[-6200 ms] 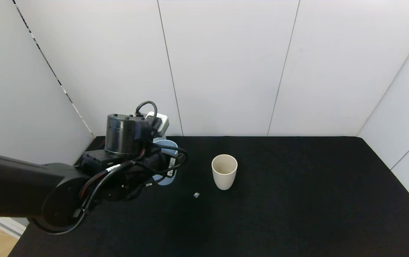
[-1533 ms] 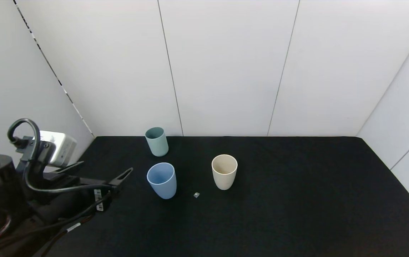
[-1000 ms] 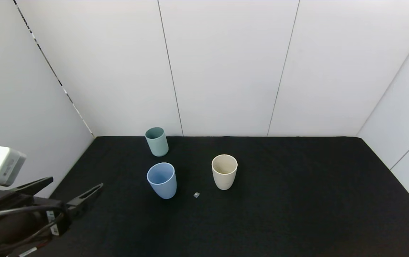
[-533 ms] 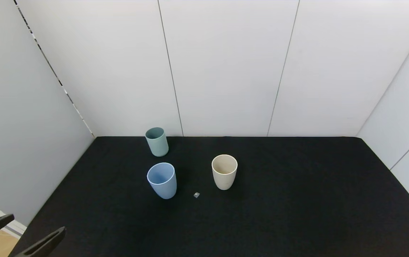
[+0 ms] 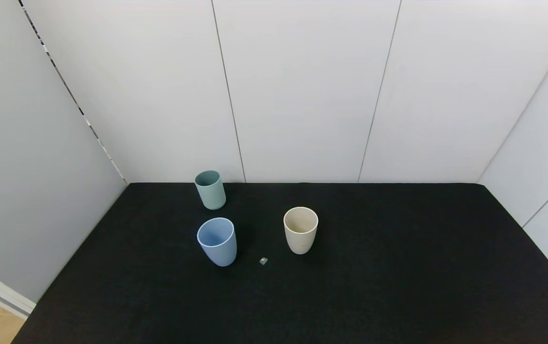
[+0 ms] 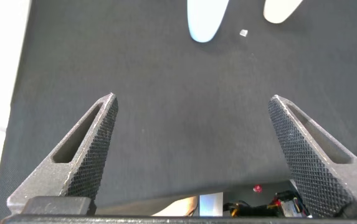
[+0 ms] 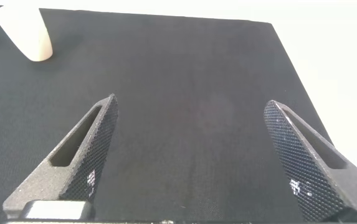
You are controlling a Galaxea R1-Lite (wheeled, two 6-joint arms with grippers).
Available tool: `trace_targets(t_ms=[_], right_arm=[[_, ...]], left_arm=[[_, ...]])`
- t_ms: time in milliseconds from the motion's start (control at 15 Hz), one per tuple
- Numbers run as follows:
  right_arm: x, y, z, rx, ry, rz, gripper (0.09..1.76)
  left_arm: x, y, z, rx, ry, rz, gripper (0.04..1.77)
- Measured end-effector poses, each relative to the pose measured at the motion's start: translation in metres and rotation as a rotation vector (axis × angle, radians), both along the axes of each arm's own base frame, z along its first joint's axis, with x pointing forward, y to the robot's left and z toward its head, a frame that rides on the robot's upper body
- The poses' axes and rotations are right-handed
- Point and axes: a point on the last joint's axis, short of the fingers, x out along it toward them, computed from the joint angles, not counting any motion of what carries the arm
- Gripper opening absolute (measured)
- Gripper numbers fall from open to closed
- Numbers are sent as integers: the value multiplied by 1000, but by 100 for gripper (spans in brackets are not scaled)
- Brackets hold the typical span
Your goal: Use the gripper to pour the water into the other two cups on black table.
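Observation:
Three tumblers stand upright on the black table [image 5: 398,267]. The teal-green cup [image 5: 210,190] is at the back left by the wall. The beige cup [image 5: 301,229] is near the middle. The light blue cup [image 5: 217,241] stands in front of the teal one. No arm shows in the head view. My left gripper [image 6: 192,106] is open and empty, pulled back over the table's near edge; the blue cup [image 6: 206,20] and beige cup [image 6: 280,10] show far off. My right gripper [image 7: 192,106] is open and empty above bare table, the beige cup [image 7: 25,34] far off.
A tiny grey cube [image 5: 263,261] lies between the blue and beige cups; it also shows in the left wrist view [image 6: 243,33]. White walls close the back and both sides. The table's near left corner [image 5: 20,334] borders a wooden floor.
My left arm has let go of the blue cup, drawn back toward the near left with its jaws open, and left the head view. The other two cups have not moved.

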Motion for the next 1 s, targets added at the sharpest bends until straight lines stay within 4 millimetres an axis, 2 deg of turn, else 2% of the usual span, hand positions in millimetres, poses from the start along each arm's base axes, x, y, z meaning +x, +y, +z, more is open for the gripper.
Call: trace_targets(t_ms=[400, 867, 1000], right_arm=[[0, 0, 0, 0, 0, 0, 171], [0, 0, 0, 0, 0, 0, 171], [0, 0, 0, 0, 0, 0, 171]], left_arm=[[-18, 0, -33, 2, -94, 14, 172], [-20, 2, -46, 132, -222, 92, 172], [-18, 2, -49, 111, -223, 102, 172]])
